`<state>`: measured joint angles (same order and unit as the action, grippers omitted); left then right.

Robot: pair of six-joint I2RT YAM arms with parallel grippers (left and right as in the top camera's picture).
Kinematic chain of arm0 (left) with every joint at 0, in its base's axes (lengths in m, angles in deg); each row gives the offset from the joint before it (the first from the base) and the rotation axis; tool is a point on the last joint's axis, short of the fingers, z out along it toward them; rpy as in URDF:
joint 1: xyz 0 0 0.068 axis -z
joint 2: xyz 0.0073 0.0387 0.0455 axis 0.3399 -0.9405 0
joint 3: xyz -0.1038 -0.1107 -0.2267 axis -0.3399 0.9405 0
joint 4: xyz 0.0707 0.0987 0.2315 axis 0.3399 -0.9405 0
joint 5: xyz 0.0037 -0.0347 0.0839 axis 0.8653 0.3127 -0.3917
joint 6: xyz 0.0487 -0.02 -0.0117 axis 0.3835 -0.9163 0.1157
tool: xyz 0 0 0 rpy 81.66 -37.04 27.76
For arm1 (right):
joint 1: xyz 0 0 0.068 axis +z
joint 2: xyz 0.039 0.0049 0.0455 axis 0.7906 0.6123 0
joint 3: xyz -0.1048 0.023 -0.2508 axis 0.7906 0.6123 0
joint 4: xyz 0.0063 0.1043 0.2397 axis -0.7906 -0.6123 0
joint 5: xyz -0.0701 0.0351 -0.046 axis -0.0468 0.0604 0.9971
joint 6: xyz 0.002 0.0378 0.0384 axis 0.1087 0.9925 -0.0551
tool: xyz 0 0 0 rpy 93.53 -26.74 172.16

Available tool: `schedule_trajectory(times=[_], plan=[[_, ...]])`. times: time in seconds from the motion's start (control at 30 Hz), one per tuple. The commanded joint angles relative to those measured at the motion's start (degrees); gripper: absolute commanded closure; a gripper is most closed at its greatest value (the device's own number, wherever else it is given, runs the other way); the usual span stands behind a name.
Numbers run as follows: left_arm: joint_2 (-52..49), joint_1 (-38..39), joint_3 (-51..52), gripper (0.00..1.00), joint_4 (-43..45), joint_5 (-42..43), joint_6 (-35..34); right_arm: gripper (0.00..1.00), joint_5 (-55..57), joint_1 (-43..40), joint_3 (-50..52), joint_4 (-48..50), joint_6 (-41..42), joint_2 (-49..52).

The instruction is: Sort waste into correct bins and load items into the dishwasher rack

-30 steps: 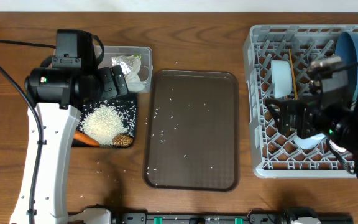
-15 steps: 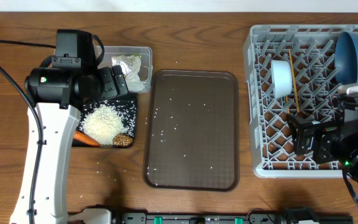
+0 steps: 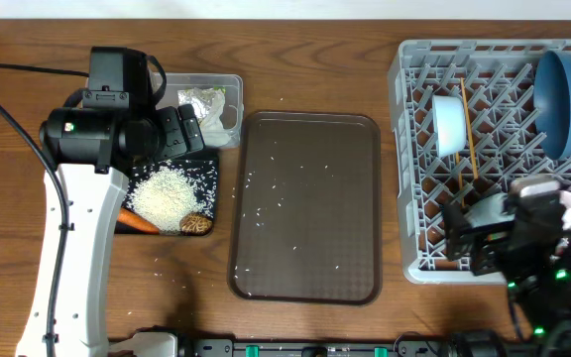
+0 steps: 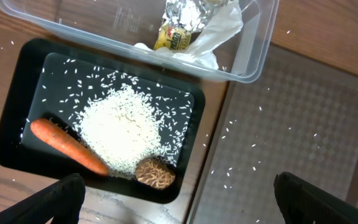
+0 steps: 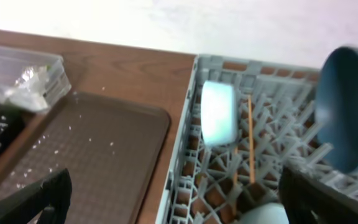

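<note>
The black tray [image 4: 17,81] holds rice [image 4: 120,127], a carrot [image 4: 67,146] and a brown lump [image 4: 154,173]. The clear tub [image 4: 253,56] holds the wrapper [image 4: 179,31] and napkin [image 4: 219,28]. My left gripper [image 4: 179,202] is open and empty above the tray's near edge. The grey rack [image 3: 409,149] holds the blue dish [image 3: 563,89], white bowl [image 3: 451,124], chopsticks [image 3: 469,144] and light blue cup [image 5: 263,214]. My right gripper [image 5: 179,199] is open and empty over the rack's front left corner. I can make out the pink cup at the rack's front right.
The brown serving tray [image 3: 305,203] lies between the bins and the rack, with scattered rice grains on it. A few grains lie on the wooden table [image 3: 167,273] in front of the black tray. My left arm [image 3: 67,248] runs down the left side.
My right arm has drawn back from the middle of the rack toward the table's front edge. The left arm has not moved.
</note>
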<state>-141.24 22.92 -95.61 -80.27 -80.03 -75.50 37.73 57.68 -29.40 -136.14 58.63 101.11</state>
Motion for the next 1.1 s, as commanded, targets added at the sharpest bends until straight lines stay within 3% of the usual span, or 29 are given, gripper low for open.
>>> schedule_trajectory(times=[0.0, 0.57, 0.7, 1.07], plan=[[0.3, -0.1, 0.1, 0.02, -0.2, -0.7, 0.7, 0.01, -1.6, -0.6, 9.0, 3.7, -0.2, -5.3], [0.3, -0.1, 0.1, 0.02, -0.2, -0.7, 0.7, 0.01, -1.8, -0.6, 50.7, 47.9, 2.0, -24.7], [0.3, -0.1, 0.1, 0.02, -0.2, -0.7, 0.7, 0.01, -1.8, -0.6, 51.6, 47.2, 1.9, -29.0], [0.3, -0.1, 0.1, 0.02, -0.2, -0.7, 0.7, 0.01, -1.8, -0.6, 51.6, 43.5, 1.9, -29.0]])
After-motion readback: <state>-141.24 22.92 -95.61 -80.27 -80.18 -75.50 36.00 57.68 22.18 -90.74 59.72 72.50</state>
